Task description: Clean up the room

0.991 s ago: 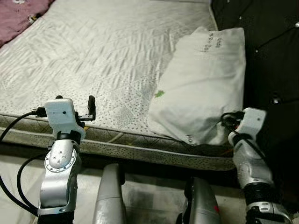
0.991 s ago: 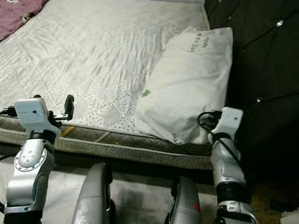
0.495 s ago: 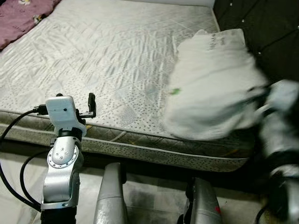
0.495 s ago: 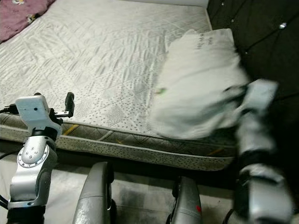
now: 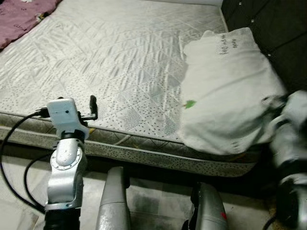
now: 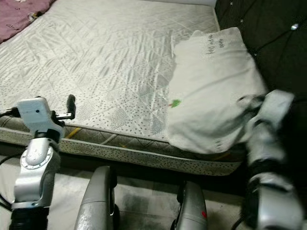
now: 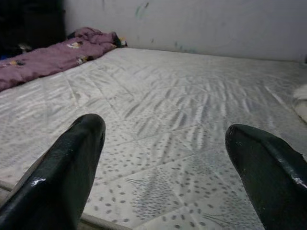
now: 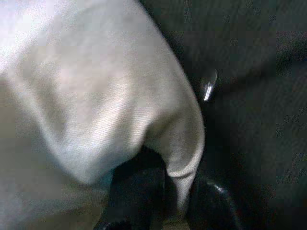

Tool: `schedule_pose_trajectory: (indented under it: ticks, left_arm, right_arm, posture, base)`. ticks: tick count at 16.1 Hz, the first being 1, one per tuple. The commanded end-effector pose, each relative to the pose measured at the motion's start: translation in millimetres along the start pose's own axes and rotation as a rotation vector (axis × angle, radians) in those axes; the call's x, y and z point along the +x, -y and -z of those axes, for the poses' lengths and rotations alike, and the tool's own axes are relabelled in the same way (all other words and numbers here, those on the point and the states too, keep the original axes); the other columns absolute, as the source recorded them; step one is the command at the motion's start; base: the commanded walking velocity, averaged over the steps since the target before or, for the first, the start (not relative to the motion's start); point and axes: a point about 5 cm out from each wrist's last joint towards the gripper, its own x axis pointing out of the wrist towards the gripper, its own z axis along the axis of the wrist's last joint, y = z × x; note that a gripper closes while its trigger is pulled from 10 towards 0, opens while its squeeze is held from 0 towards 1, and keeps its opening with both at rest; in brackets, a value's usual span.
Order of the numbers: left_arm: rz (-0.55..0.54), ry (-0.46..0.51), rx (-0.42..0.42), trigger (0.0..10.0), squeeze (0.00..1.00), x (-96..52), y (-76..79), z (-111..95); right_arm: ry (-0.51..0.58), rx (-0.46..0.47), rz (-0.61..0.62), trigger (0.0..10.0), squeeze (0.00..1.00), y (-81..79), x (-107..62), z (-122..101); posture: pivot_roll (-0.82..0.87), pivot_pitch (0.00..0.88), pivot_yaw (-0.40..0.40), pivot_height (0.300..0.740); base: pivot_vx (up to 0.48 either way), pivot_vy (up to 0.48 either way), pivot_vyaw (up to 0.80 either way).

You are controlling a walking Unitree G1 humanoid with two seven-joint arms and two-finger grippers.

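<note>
Now right gripper (image 8: 165, 201) pinches pillow (image 5: 225, 91) at mattress (image 5: 110, 62) edge.

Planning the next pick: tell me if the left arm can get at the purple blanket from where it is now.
Probably not. The left tool hovers open over the near edge of the mattress, while the purple blanket lies at the far left corner, a broad stretch of bed away. Nothing blocks the way; it simply looks too far.

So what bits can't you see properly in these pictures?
- Right pincer: dark in the right wrist view; pillow fabric covers its fingers.
- Right arm: motion-blurred in both eye views.
- Pillow writing: too small to read.
- Purple blanket: cut off at the frame edge.
</note>
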Motion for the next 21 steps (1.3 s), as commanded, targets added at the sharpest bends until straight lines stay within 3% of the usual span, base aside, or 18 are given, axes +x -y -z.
schedule_pose_trajectory:
  ticks: [1, 2, 3, 5, 6, 9, 11, 14, 16, 19, 21]
  left_arm:
    - [0.013, -0.002, 0.013, 10.0, 0.0, 2.4, 3.9, 1.5]
    - [0.011, -0.002, 0.014, 10.0, 0.0, 4.1, 3.3, 2.0]
    - [0.008, 0.0, 0.013, 10.0, 0.0, 5.9, 2.3, 1.6]
    - [-0.005, 0.008, 0.009, 10.0, 0.0, 8.2, 1.4, 1.0]
    - [-0.012, 0.011, 0.005, 10.0, 0.0, 10.3, 1.8, 1.3]
    - [-0.015, 0.018, -0.022, 10.0, 0.0, 16.6, 3.6, 1.5]
    - [-0.053, 0.021, -0.035, 10.0, 0.0, 20.0, -0.1, 2.7]
    - [-0.084, 0.037, -0.037, 10.0, 0.0, 20.2, -4.4, 2.3]
    - [-0.085, 0.035, -0.031, 10.0, 0.0, 17.7, -4.2, 5.5]
    - [-0.086, 0.053, 0.009, 10.0, 0.0, 10.0, -2.0, 7.1]
    - [-0.102, 0.079, 0.032, 10.0, 0.0, 4.0, -7.7, 3.1]
  right_arm:
    - [0.017, -0.012, -0.038, 0.0, 0.0, -15.0, -3.6, 3.2]
    - [0.001, -0.021, -0.072, 3.9, 0.0, -28.4, -7.2, 10.3]
    - [-0.006, -0.028, -0.088, 10.0, 0.0, -36.3, -8.9, 13.5]
    - [-0.014, -0.014, -0.092, 10.0, 0.0, -43.7, -10.3, 16.0]
    - [-0.002, -0.006, -0.096, 10.0, 1.0, -46.3, -9.6, 12.6]
    - [0.065, -0.031, -0.092, 10.0, 1.0, -50.1, -6.3, -4.5]
    - [0.161, -0.176, -0.058, 10.0, 1.0, -43.2, -4.7, -19.9]
    - [0.233, -0.198, -0.034, 10.0, 1.0, -41.7, -9.9, -30.7]
    - [0.24, -0.208, -0.06, 10.0, 1.0, -48.8, -20.0, -22.6]
    - [0.172, -0.205, -0.113, 10.0, 1.0, -56.5, -46.7, 13.6]
    - [0.229, -0.221, -0.119, 10.0, 1.0, -56.6, -59.4, 9.5]
  posture:
    - [0.11, 0.0, -0.033, 0.566]
    - [0.11, 0.0, -0.034, 0.566]
    - [0.11, 0.0, -0.037, 0.566]
    - [0.11, 0.0, -0.042, 0.566]
    - [0.11, 0.0, -0.046, 0.566]
    - [0.09, 0.0, -0.049, 0.566]
    - [0.08, 0.0, -0.05, 0.566]
    - [0.07, 0.0, -0.051, 0.566]
    - [0.06, 0.0, -0.052, 0.566]
    - [0.06, 0.0, -0.048, 0.566]
    - [0.05, 0.0, -0.048, 0.566]
  base:
    - [0.0, 0.0, 0.0]
    - [0.0, 0.0, 0.0]
    - [0.0, 0.0, 0.0]
    - [0.0, 0.0, 0.0]
    - [0.0, 0.0, 0.0]
    - [0.0, 0.0, 0.0]
    - [0.0, 0.0, 0.0]
    - [0.0, 0.0, 0.0]
    - [0.0, 0.0, 0.0]
    - [0.0, 0.0, 0.0]
    - [0.0, 0.0, 0.0]
